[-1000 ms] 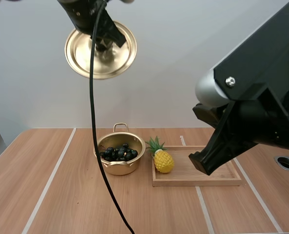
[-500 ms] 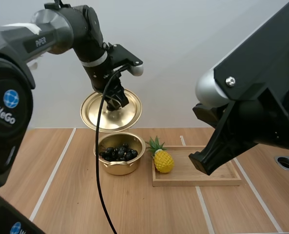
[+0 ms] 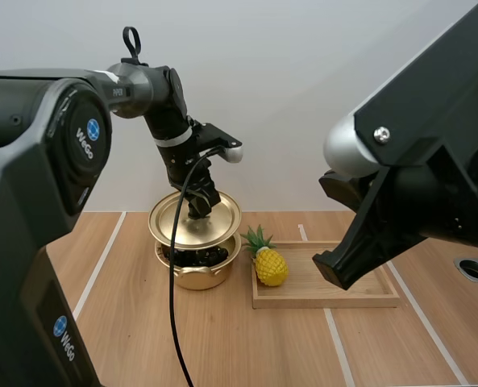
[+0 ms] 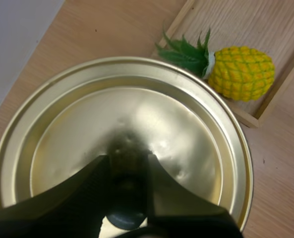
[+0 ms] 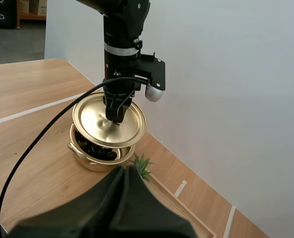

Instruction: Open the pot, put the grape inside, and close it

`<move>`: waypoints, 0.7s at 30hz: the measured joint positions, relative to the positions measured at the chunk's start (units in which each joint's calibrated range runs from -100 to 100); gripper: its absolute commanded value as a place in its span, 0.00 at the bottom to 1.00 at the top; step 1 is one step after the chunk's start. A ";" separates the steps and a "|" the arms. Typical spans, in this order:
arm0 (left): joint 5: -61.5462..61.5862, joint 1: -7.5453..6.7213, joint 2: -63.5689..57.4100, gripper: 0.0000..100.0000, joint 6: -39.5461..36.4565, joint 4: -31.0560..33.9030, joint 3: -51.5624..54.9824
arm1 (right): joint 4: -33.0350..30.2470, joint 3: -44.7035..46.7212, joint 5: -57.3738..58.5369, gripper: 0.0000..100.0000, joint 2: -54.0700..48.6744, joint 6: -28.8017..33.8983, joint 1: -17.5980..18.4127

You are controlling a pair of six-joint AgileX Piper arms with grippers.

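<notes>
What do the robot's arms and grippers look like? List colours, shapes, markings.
The left arm is black and tubular, with a white band, a pale rounded cap and round blue WeGo logos. Its left gripper has two black fingers. The right arm is a boxy black housing with a silver-grey rounded joint; the right gripper tapers into a black wedge.

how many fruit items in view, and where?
2. Grapes in the pot, partly hidden under the lid the left gripper holds over it; pineapple lying in the tray, near the pot.
</notes>
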 measured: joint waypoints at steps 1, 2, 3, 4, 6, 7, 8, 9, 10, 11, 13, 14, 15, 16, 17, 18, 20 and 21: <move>0.00 0.00 0.78 0.00 0.20 0.11 0.00 | 0.00 0.00 0.00 0.00 0.00 0.26 0.00; 0.00 0.00 1.31 0.00 0.29 0.22 0.00 | 0.00 0.00 0.00 0.00 0.00 0.30 0.00; 0.00 0.00 1.88 0.00 0.29 0.23 0.00 | 0.00 0.00 0.00 0.00 0.00 0.38 0.00; 0.00 0.00 2.48 0.00 0.40 0.31 0.00 | 0.00 0.00 0.00 0.00 0.00 0.48 0.00; 0.00 0.00 3.39 0.00 0.40 0.36 0.00 | 0.00 0.00 0.00 0.00 0.00 0.61 0.00; 0.00 0.00 3.69 0.00 0.52 0.47 0.00 | 0.00 0.00 0.00 0.00 0.00 0.70 0.00; 0.00 0.00 4.03 0.00 0.64 0.47 -0.12 | 0.00 0.00 0.00 0.00 0.00 0.68 0.00; 0.00 0.00 4.34 0.00 0.73 0.51 -0.28 | 0.00 0.00 0.00 0.00 0.00 0.68 0.00; 0.00 0.00 4.61 0.00 0.73 0.60 -0.43 | 0.00 0.00 0.00 0.00 0.00 0.68 0.00; 0.00 0.00 4.89 0.00 0.73 0.60 -0.60 | 0.00 0.00 0.00 0.00 0.00 0.68 0.00; 0.00 0.00 5.35 0.00 0.86 0.60 -1.02 | 0.00 0.00 0.00 0.00 0.00 0.68 0.00; 0.00 0.00 5.59 0.00 0.86 0.60 -1.17 | 0.00 0.00 0.00 0.00 0.00 0.68 0.00; 0.00 0.00 5.63 0.00 0.97 0.60 -1.17 | 0.00 0.00 0.00 0.00 0.00 0.68 0.00; 0.00 0.00 5.86 0.00 1.13 0.60 -1.27 | 0.00 0.00 0.00 0.00 0.00 0.68 0.00; 0.00 0.00 5.86 0.00 1.22 0.60 -1.27 | 0.00 0.00 0.00 0.00 0.00 0.68 0.00; 0.00 0.00 6.01 0.00 1.35 0.60 -1.27 | 0.00 0.00 0.00 0.00 0.00 0.68 0.00; 0.00 0.00 6.01 0.00 1.65 0.60 -1.27 | 0.00 0.00 0.00 0.00 0.00 0.68 0.00; 0.00 0.00 6.01 0.00 1.65 0.60 -1.27 | 0.00 0.00 0.00 0.00 0.00 0.68 0.00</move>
